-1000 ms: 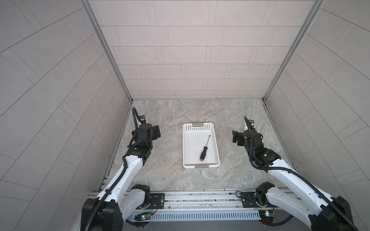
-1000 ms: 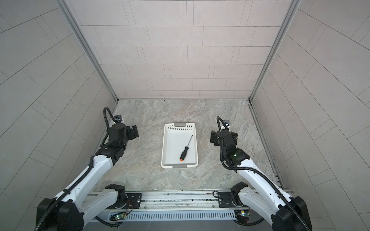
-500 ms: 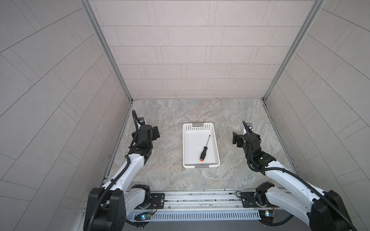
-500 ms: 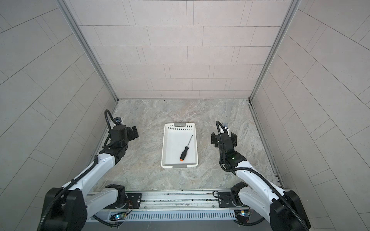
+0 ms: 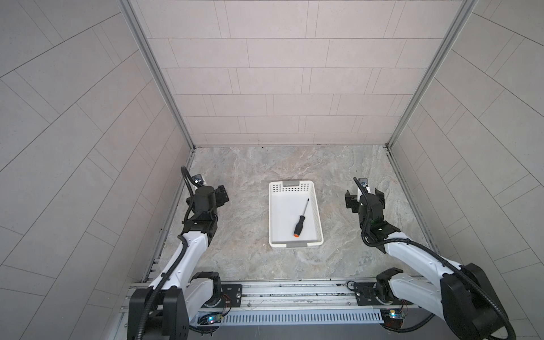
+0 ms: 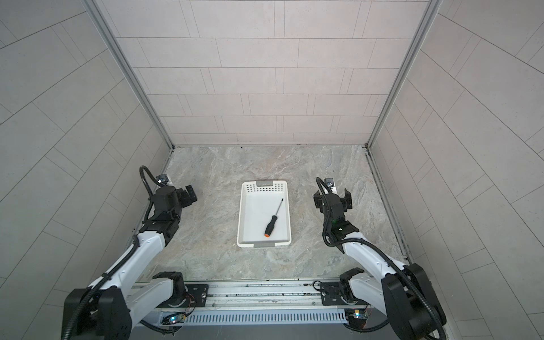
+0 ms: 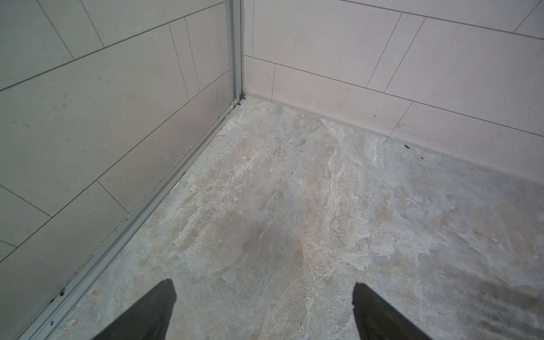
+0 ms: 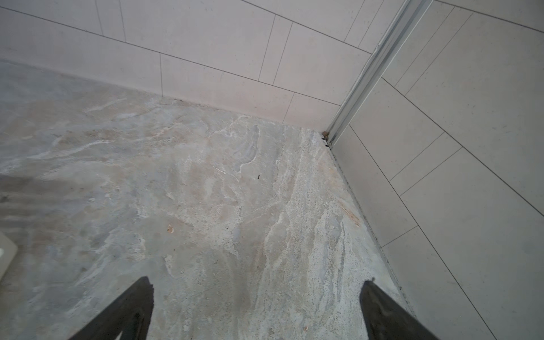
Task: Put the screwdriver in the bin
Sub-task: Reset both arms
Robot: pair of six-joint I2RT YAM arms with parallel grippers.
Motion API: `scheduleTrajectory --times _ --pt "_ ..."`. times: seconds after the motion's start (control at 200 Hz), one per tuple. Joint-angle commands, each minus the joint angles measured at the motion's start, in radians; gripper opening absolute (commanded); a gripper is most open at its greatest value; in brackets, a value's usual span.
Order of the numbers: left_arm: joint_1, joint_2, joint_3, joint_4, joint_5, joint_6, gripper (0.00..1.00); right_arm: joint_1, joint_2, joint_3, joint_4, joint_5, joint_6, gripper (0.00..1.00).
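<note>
Bin: white rectangular plastic bin (image 5: 282, 215) is looking smooth, matt.
Screwdriver: black-handled screwdriver (image 5: 300, 222) is showing dark metal shaft.

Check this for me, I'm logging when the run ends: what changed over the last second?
The left arm and right arm drew their elbows slightly inward; their open, empty left gripper and right gripper hardly shifted. Nothing was gripped or released. The black-handled, orange-capped screwdriver stayed lying in the shallow white perforated plastic bin.
</note>
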Motion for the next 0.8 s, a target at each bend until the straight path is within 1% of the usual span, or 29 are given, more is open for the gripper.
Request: scheduleTrajectory --times 0.0,0.07,0.155,0.205,0.255,0.345,0.44,0.561,0.601,0.641,0.721,0.761,0.796 --pt "0.015 -0.034 -0.029 0.021 -0.027 -0.021 1.0 -0.038 0.061 -0.003 0.121 -0.005 -0.049 1.0" --pt "0.016 -0.025 -0.048 0.078 -0.054 -0.015 1.0 -0.055 0.106 -0.004 0.166 -0.039 -0.051 1.0" --pt "0.016 0.008 -0.106 0.216 -0.021 0.1 1.0 -0.066 0.152 -0.007 0.215 -0.06 -0.036 1.0" --pt "0.017 0.035 -0.113 0.231 -0.043 0.075 1.0 -0.078 0.174 -0.002 0.221 -0.084 -0.026 1.0" --pt "0.019 0.064 -0.109 0.237 -0.032 0.067 1.0 -0.085 0.192 0.015 0.201 -0.099 -0.02 1.0" --pt "0.022 0.118 -0.11 0.283 0.035 0.128 1.0 -0.098 0.224 0.012 0.227 -0.114 -0.01 1.0" --pt "0.024 0.173 -0.108 0.327 0.021 0.126 1.0 -0.131 0.277 -0.014 0.306 -0.147 0.018 1.0" --pt "0.033 0.257 -0.161 0.522 0.103 0.13 1.0 -0.172 0.381 -0.055 0.466 -0.187 0.037 1.0" --pt "0.037 0.292 -0.153 0.529 0.109 0.127 1.0 -0.177 0.378 -0.037 0.413 -0.188 0.053 1.0" --pt "0.043 0.339 -0.138 0.543 0.124 0.124 1.0 -0.2 0.371 -0.008 0.351 -0.235 0.07 1.0" --pt "0.069 0.445 -0.119 0.63 0.241 0.125 1.0 -0.233 0.374 0.004 0.335 -0.268 0.096 1.0" --pt "0.068 0.468 -0.08 0.569 0.303 0.164 1.0 -0.24 0.379 0.011 0.322 -0.287 0.096 1.0" --pt "0.054 0.485 -0.046 0.528 0.307 0.186 1.0 -0.241 0.38 0.02 0.308 -0.3 0.092 1.0"
